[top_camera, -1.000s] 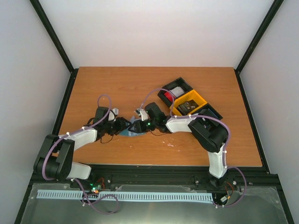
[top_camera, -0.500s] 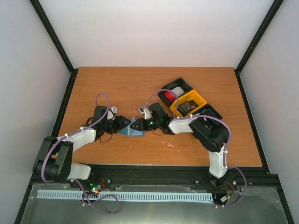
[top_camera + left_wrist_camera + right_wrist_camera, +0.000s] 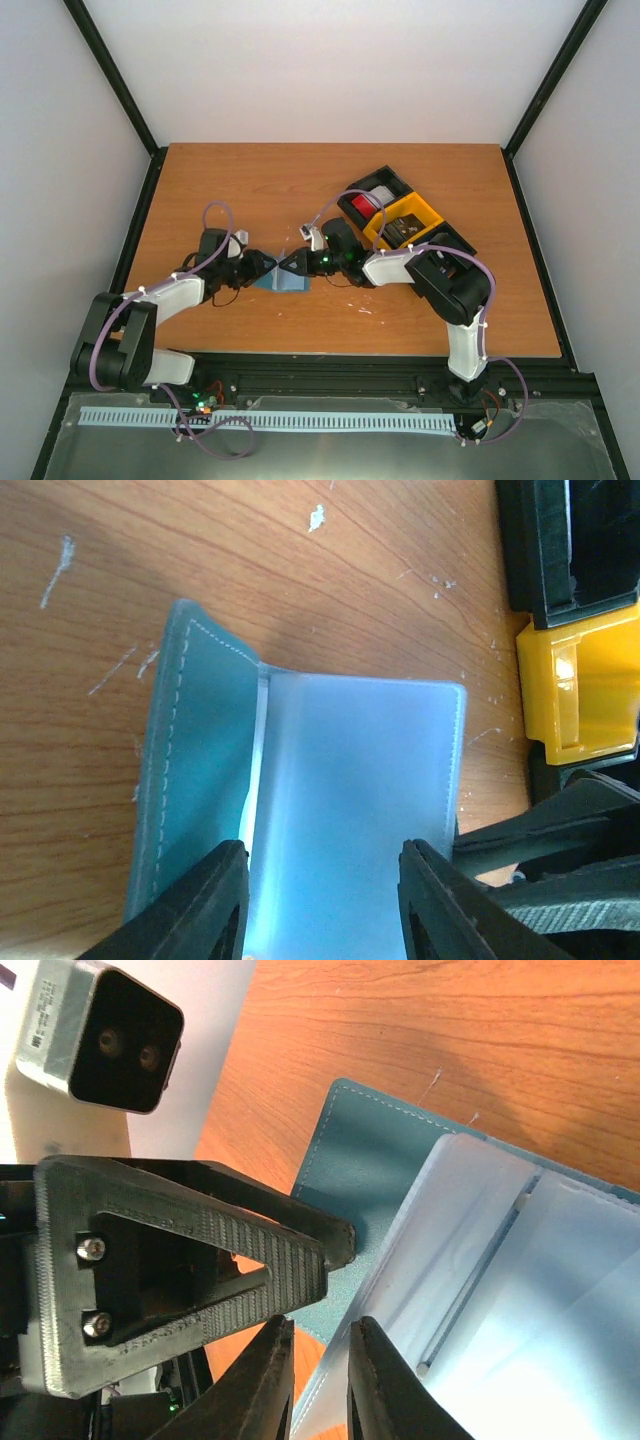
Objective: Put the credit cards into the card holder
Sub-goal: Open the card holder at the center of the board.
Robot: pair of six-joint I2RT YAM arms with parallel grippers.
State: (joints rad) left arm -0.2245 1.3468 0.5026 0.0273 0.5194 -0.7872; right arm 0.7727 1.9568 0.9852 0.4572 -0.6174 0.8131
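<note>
**Card holder** (image 3: pixel 283 281) — blue-grey folding wallet with pale stitching along the cover edge and frosted clear pocket leaves inside. You will find it lying open on the tabletop (image 3: pixel 220 190), near the middle and well to the left of the black-and-yellow tray (image 3: pixel 435 210). The teal cover shows on one side of the fold, and the clear leaves spread across the other.

**Credit cards** — you can make out one red card (image 3: pixel 363 203), sitting in a black end compartment of the tray.

**Left arm** — stretched low from the left side. The left end effector (image 3: pixel 322 855) points at the holder with its fingers spread, one on either side of a clear leaf. You cannot tell whether they touch it.

**Right arm** — elbow folded back near the tray, forearm reaching left. The right end effector (image 3: pixel 320 1330) faces the left one almost tip to tip over the holder. Its fingers are drawn close, leaving a narrow slot with the edge of a clear leaf in it. You cannot tell whether that edge is clamped.
</note>
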